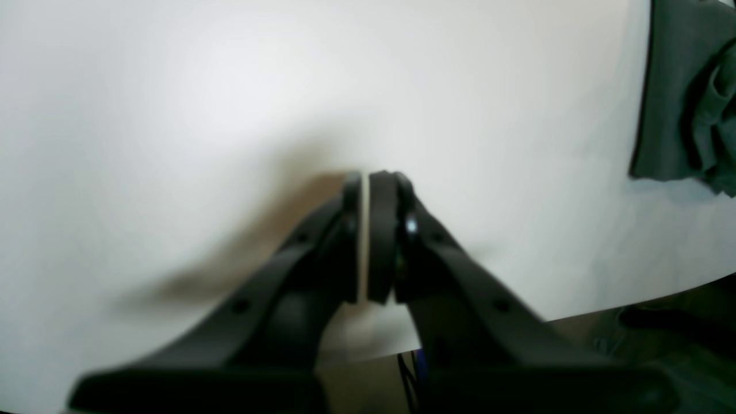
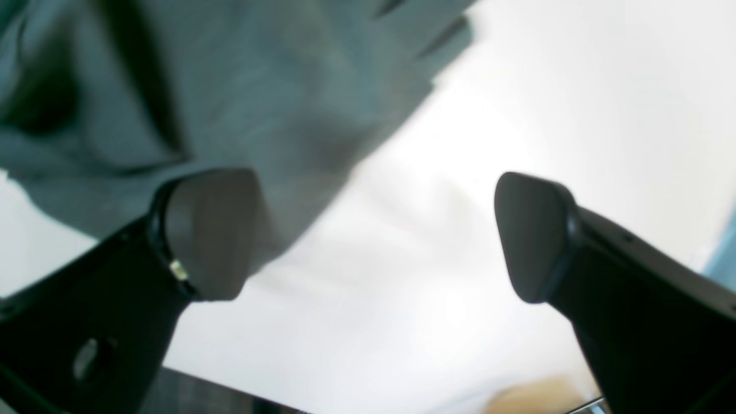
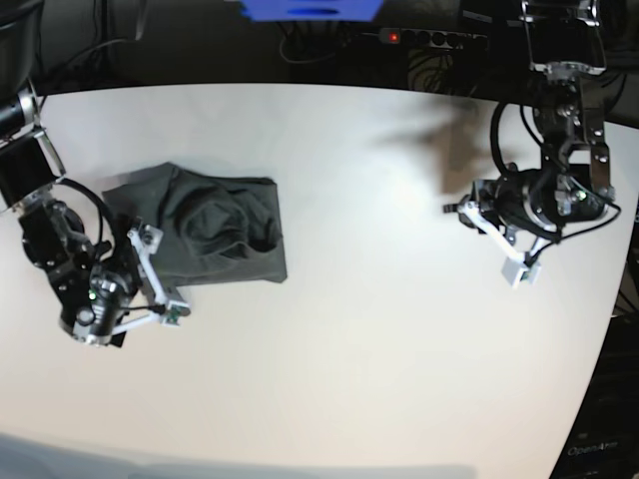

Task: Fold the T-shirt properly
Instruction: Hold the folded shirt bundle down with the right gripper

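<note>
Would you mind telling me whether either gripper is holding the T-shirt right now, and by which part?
Nothing is held. The left gripper is shut on nothing over bare table; the right gripper is open beside the T-shirt.

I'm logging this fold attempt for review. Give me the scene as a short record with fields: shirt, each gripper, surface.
shirt: T-shirt, dark grey, bunched and wrinkled, lying on the table's left part in the base view
left gripper: shut, empty, over bare table well away from the shirt
right gripper: open, empty, at the shirt's edge
surface: white table
fold state: not neatly folded
</note>
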### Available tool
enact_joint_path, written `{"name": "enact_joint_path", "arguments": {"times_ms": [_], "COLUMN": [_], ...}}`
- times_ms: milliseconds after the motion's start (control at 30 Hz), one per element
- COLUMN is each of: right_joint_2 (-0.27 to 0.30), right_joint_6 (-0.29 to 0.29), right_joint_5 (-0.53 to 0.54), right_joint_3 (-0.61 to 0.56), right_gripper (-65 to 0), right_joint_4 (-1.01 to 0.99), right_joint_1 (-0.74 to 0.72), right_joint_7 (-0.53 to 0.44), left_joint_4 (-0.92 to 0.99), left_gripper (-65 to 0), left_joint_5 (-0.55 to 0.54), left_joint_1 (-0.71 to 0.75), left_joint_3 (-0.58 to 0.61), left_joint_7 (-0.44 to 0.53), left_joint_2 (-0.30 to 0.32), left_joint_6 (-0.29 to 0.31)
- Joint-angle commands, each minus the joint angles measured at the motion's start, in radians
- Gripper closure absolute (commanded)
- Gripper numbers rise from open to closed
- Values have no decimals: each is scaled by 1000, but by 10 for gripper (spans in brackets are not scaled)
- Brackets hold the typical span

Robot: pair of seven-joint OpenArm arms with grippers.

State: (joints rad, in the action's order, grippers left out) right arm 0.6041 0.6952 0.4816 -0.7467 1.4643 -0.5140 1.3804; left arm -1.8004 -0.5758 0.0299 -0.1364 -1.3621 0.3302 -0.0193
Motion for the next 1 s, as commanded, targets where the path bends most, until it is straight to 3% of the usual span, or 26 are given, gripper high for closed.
{"name": "enact_joint_path", "arguments": {"times_ms": [0,300,633,700,900,967], "right_joint_2": [17,9,-5,-11,-51,-59], "right_joint_6": [3,3,3,3,3,3], "right_joint_5": [-5,-5,-5,-5,-5,-5], "right_joint_3": [13,13,16,17,83,89], "right_gripper": [-641,-344,-319,-289,-38,0], "right_joint_4": [13,11,11,11,-37,-46], "right_joint_1": [-34,-18,-13,-13,-13,-13], "right_joint_7": [16,16,16,16,16,16], "left_joint_4": [-14,-14,-14,-14,-14,-14], "left_gripper": [-24,-24,-24,-24,-24,-24], "left_joint_5": [-8,-5,-8,-8,-5,0], "left_joint_1": [-14,-14,-22,-22,-22,-18], "left_joint_3": [-4,-2,-2,-2,-2,-2], "left_joint_7": [10,10,10,10,10,10], "left_joint_2": [10,-9,-12,-12,-12,-10], "left_joint_6": [3,3,3,3,3,3]}}
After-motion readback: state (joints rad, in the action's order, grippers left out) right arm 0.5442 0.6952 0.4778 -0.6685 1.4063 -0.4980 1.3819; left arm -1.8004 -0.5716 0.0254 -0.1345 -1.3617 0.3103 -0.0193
